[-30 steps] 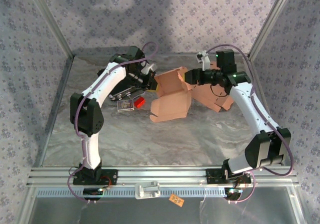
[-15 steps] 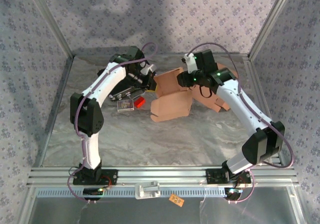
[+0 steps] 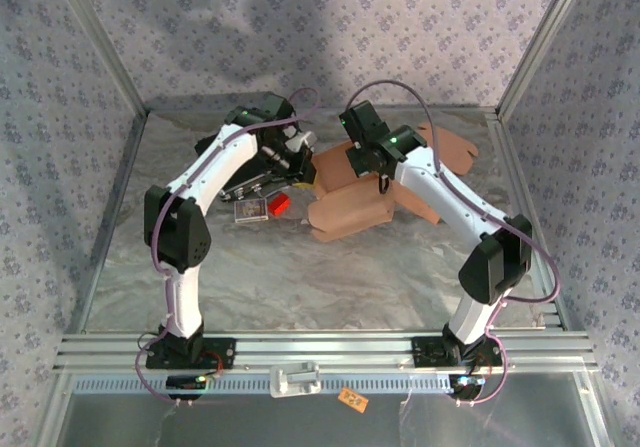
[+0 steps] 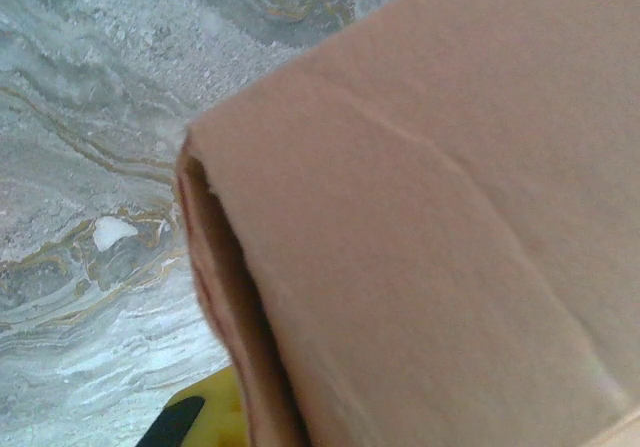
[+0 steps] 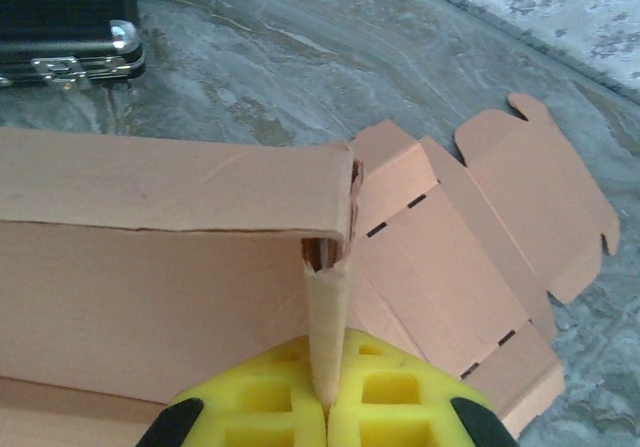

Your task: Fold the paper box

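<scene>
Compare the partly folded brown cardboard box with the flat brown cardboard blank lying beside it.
The partly folded brown cardboard box has walls raised; the flat brown cardboard blank lies fully unfolded. The right gripper pinches a flap of the box; nothing grips the blank. Both are the same brown card.

— Where is the overhead camera looking from?
— It's hanging high at the near edge, 6 o'clock, and facing down across the table (image 3: 300, 277) toward 12.
— And the wrist ones?
— The left one is sitting almost against the paper box (image 4: 450, 217). The right one is sitting close too, peering over it toward the flat sheet (image 5: 520, 197) at 2 o'clock. All three are sharing that box and the marbled table.
</scene>
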### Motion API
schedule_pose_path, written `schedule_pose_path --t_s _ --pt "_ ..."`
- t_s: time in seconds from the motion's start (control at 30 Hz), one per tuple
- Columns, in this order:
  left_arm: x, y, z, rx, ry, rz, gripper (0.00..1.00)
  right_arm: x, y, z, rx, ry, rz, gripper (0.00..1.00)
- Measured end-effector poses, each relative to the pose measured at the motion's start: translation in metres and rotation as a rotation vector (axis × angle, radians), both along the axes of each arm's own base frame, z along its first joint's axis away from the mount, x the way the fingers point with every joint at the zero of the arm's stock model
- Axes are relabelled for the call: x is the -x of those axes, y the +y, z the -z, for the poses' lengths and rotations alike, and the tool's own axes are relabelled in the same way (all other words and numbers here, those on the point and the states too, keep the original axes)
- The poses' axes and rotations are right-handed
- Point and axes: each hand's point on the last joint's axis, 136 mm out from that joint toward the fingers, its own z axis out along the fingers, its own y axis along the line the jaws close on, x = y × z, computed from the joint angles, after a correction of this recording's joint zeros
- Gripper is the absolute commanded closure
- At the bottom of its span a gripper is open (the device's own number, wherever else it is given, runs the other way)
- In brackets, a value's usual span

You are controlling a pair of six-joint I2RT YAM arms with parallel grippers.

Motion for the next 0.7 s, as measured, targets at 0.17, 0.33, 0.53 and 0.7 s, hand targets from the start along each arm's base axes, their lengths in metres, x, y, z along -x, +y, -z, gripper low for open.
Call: schedule_pose_path --t_s 0.17,0.33,0.53,0.7 --pt "-0.001 -0.004 -0.005 0.002 -0.014 0.004 1.0 0.0 -0.003 -0.009 0.005 -0.013 0.017 0.91" --pt "0.0 -0.003 -0.004 -0.001 -0.008 0.002 1.0 0.0 -0.005 -0.006 0.007 -0.002 0.025 0.87" --pt "0.0 -0.004 -0.005 -0.002 -0.009 -0.001 1.0 0.001 -0.009 -0.003 0.012 0.012 0.039 0.9" --pt "0.001 -0.007 -0.006 0.0 -0.013 0.005 1.0 0.0 -0.012 -0.004 0.017 0.003 0.064 1.0"
